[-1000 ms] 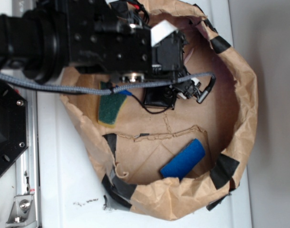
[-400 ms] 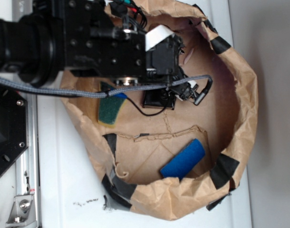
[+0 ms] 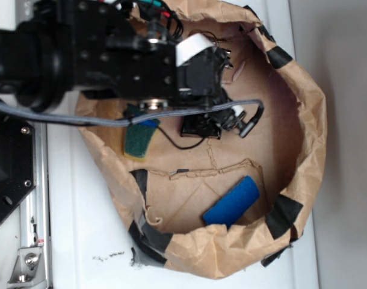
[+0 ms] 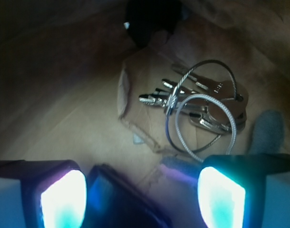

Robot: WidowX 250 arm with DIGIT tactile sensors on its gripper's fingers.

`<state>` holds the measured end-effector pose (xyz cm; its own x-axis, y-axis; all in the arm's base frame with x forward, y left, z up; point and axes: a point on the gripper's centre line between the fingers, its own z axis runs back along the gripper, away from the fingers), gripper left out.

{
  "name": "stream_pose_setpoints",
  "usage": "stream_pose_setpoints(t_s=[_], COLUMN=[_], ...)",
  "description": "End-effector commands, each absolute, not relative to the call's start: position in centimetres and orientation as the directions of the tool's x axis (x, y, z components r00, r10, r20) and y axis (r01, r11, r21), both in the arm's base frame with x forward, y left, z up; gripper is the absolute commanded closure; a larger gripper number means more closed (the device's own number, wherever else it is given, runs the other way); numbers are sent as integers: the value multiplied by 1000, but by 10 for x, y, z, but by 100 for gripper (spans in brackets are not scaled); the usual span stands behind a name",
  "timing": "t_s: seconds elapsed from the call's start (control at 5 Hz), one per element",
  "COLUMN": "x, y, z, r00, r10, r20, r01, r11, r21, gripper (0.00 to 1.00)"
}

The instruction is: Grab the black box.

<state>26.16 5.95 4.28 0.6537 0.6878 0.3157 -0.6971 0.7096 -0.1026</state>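
From the exterior view, the black robot arm (image 3: 81,54) is reaching from the left into a brown paper bag (image 3: 310,120) that is lying open on a white table (image 3: 81,229). The black box (image 3: 198,127) is lying on the bag floor, partly hidden beneath the arm's head. A green sponge (image 3: 137,139) is sitting just left of the box, and a blue block (image 3: 231,201) is resting well apart, near the bag's lower rim.

From the wrist view, the gripper (image 4: 142,194) is hanging with its two glowing fingers (image 4: 64,199) spread wide apart, gripping nothing. A corner of the black box (image 4: 119,202) is showing between them at the bottom edge, nearer the left finger. A bunch of keys (image 4: 202,107) on wire loops is lying farther ahead on the paper.
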Motion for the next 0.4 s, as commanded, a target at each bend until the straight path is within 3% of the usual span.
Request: stream_pose_setpoints(t_s=[0.0, 0.2], x=[257, 260], y=[62, 60], z=[46, 46], r00=[672, 678], r10=[684, 688], r20=[284, 259], r01=[-687, -689], r11=[719, 718], r21=[-108, -100], gripper=[0, 0])
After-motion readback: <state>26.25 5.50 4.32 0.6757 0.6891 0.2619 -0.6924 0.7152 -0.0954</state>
